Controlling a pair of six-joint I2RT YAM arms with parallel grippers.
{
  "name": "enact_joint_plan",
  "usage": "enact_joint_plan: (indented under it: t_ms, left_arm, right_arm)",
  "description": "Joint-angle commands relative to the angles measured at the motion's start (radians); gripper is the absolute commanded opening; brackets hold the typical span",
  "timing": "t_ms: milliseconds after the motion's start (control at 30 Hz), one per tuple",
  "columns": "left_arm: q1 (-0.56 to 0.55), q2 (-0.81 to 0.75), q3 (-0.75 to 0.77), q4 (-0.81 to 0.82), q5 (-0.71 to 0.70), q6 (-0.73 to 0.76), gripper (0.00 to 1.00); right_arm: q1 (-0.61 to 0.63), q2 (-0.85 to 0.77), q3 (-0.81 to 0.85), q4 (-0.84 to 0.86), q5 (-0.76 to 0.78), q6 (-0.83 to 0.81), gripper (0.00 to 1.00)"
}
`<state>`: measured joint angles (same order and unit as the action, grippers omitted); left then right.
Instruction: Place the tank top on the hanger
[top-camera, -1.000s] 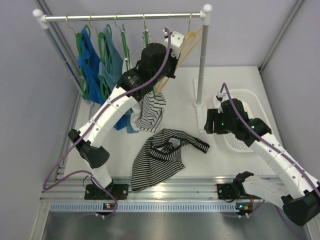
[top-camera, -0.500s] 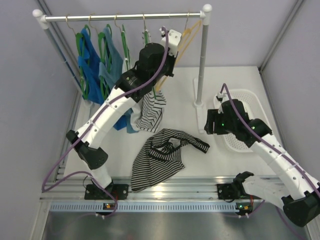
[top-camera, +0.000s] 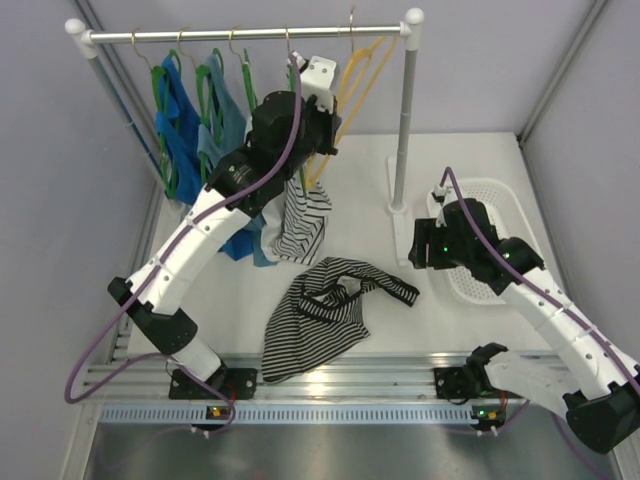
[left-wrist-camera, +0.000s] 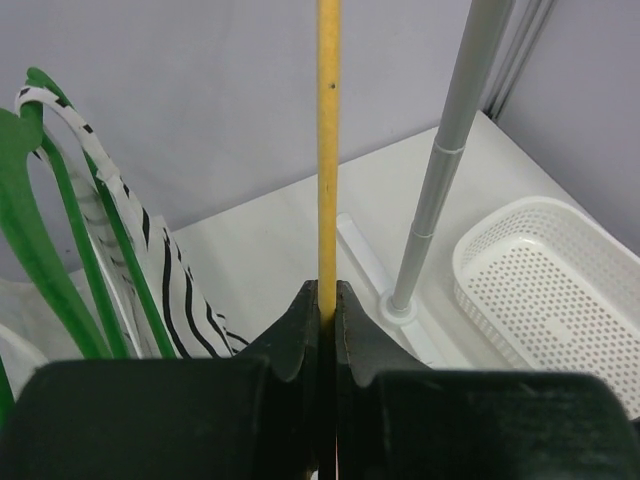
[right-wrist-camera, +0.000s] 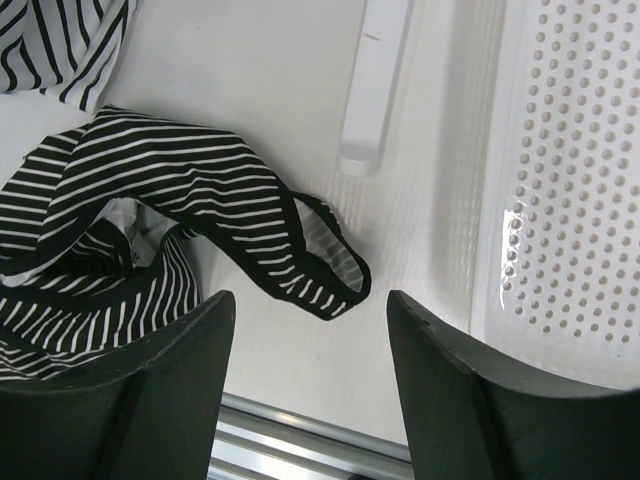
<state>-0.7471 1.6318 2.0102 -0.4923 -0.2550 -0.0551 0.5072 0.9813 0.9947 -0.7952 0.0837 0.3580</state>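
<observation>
The dark, narrow-striped tank top (top-camera: 322, 312) lies crumpled on the table (top-camera: 470, 160). The thin yellow hanger (left-wrist-camera: 328, 150) is up by the rail (top-camera: 200, 35).

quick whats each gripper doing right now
Left gripper: shut on the thin yellow-orange clothes hanger.
Right gripper: open, holding nothing.
</observation>
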Motion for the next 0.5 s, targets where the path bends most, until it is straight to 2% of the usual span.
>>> enact_joint_plan:
  t_ms: [0,200,467]
  left_arm:
    - [-0.003,-0.081,-0.030,0.092,0.003,-0.098,0.00]
    - [-0.006,-0.131,-0.065,0.064,0.077,-0.164,0.00]
    - [-0.009,-0.311,-0.235,0.017,0.177,-0.172,0.00]
  right_arm:
    - [-0.009,-0.004,0.001,0.039,-0.009,-0.016,0.63]
    - [-0.009,-0.004,-0.001,0.044,-0.015,-0.016,0.63]
    - [-0.009,0.000,-0.002,0.045,-0.022,-0.017,0.63]
